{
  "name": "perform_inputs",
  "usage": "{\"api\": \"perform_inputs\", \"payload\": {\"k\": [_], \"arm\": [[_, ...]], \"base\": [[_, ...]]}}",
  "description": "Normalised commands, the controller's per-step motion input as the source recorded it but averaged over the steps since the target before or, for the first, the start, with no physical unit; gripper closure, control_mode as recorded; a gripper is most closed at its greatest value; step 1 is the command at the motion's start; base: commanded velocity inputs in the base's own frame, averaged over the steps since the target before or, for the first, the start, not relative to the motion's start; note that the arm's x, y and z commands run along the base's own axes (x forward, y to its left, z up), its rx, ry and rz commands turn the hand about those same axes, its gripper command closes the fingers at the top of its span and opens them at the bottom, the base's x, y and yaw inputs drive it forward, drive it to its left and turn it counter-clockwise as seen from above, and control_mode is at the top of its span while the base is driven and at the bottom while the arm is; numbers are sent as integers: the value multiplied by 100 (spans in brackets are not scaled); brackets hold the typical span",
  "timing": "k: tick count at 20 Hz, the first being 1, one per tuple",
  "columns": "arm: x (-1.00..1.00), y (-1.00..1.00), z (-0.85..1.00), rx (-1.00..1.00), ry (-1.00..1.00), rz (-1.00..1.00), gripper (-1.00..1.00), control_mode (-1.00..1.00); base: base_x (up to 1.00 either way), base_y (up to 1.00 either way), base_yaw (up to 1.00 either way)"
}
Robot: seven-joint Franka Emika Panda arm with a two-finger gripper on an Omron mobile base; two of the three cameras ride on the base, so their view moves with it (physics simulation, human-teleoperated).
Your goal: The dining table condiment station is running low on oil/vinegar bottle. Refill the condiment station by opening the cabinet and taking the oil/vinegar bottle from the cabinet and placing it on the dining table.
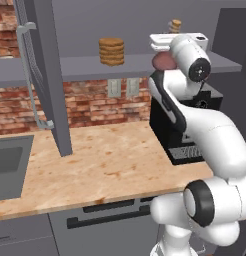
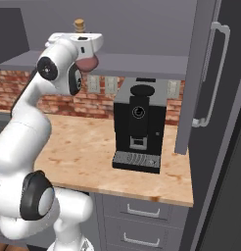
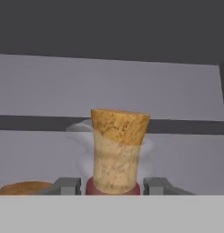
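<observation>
Gripping the oil/vinegar bottle [image 3: 114, 184] at its thin neck below the cork, the end effector [image 3: 113, 186] appears clenched on it at the open cabinet [image 1: 145, 64] shelf. Glass flask: likely light, rigid, slippery, fragile; hold upright.

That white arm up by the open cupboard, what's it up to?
It is fetching the oil/vinegar bottle from the cabinet, whose door is open. The gripper sits at the bottle's neck, below the cork, with one of the jaws on either side; a firm grip can't be confirmed. Beside it on the shelf is a stack of cookies. A coffee machine stands on the counter below.
</observation>
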Motion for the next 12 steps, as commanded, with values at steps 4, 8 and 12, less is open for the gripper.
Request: {"api": "perform_inputs", "payload": {"k": [4,8,12], "arm": [[-100,-11,0,0,4,7,100,-100],[-100,-18,-8,-2,4,13,100,-100],[-100,-6,-25,-5,6,14,100,-100]], "base": [[0,0,0],[0,0,0],[0,0,0]]}}
